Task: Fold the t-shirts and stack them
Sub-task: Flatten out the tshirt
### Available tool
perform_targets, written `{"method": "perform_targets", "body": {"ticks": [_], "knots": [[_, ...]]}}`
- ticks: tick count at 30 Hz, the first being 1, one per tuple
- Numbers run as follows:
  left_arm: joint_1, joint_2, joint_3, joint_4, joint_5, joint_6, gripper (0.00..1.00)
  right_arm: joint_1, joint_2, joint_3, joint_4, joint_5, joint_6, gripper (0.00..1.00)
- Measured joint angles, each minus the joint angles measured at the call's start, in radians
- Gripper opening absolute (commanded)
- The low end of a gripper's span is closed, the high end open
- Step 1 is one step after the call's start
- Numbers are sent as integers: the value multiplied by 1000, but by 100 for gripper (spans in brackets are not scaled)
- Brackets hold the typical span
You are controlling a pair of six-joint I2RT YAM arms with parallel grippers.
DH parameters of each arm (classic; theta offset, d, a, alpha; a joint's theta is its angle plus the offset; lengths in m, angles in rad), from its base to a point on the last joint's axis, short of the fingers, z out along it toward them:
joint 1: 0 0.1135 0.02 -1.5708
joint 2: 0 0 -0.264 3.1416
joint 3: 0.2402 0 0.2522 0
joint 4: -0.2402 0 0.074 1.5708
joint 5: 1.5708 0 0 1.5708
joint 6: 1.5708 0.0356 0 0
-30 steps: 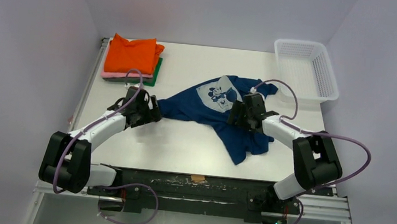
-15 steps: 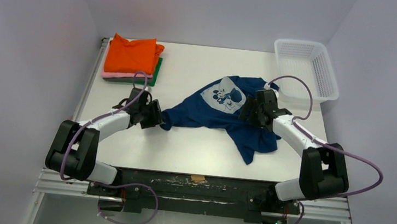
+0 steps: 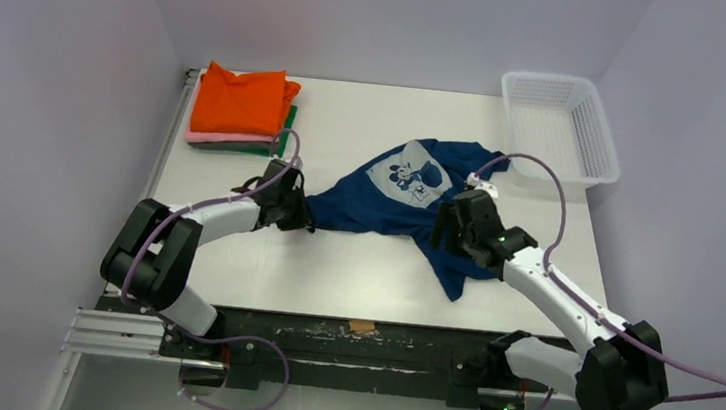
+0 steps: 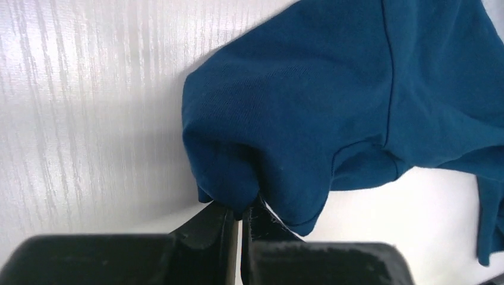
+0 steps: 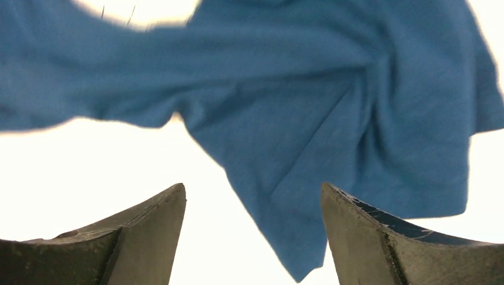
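A navy blue t-shirt (image 3: 409, 204) with a pale cartoon print lies crumpled in the middle of the table. My left gripper (image 3: 300, 214) is at its left end, shut on a bunched fold of the cloth (image 4: 309, 101); in the left wrist view the fingertips (image 4: 239, 208) pinch the fabric. Over the shirt's near right part, my right gripper (image 3: 449, 228) stands open. A hanging flap of blue cloth (image 5: 285, 107) lies below and between its spread fingers (image 5: 252, 190), not gripped. Folded t-shirts are stacked at the back left: orange (image 3: 242, 98) on top, pink (image 3: 207, 136) and dark green (image 3: 289, 130) beneath.
A white mesh basket (image 3: 550, 79) sits at the back right corner of the table. The white tabletop (image 3: 353, 264) runs bare along the front, ending at the dark rail where the arm bases stand. Grey walls enclose three sides.
My left gripper slid right to the shirt's left end and shut on it. The right gripper rose over the shirt's near right part. The shirt shifted slightly right.
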Motion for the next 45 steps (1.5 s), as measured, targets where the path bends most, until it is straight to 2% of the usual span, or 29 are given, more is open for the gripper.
{"method": "perform_targets", "body": {"ticks": [4, 8, 13, 14, 16, 17, 21, 25, 29, 34, 39, 45], "knots": [[-38, -17, 3, -19, -99, 2, 0, 178, -10, -46, -92, 30, 80, 72], [-42, -128, -53, -48, -168, 3, 0, 231, 10, -130, -153, 48, 155, 65], [-52, -244, -90, -69, -206, 2, 0, 241, 58, -164, -152, 64, 202, 48], [-54, -254, -92, -73, -208, 1, 0, 242, 68, -157, -149, 69, 206, 38], [-59, -266, -96, -80, -214, 0, 0, 245, 90, -142, -150, 71, 216, 6], [-60, -272, -97, -88, -220, 0, 0, 248, 98, -135, -148, 74, 219, 0], [-61, -333, -99, -131, -254, 0, 0, 248, 68, -135, -188, 113, 250, 0], [-63, -465, -63, -211, -302, 7, 0, 249, -83, -90, -293, 209, 258, 0], [-64, -632, 72, -268, -355, 43, 0, 249, -237, 112, -323, 341, 217, 0], [-65, -805, 358, -317, -391, 129, 0, 249, -369, 437, -272, 467, 77, 0], [-65, -903, 635, -359, -344, 231, 0, 249, -435, 687, -225, 428, -96, 0], [-65, -929, 935, -422, -204, 328, 0, 249, -423, 940, -197, 251, -223, 0]]}}
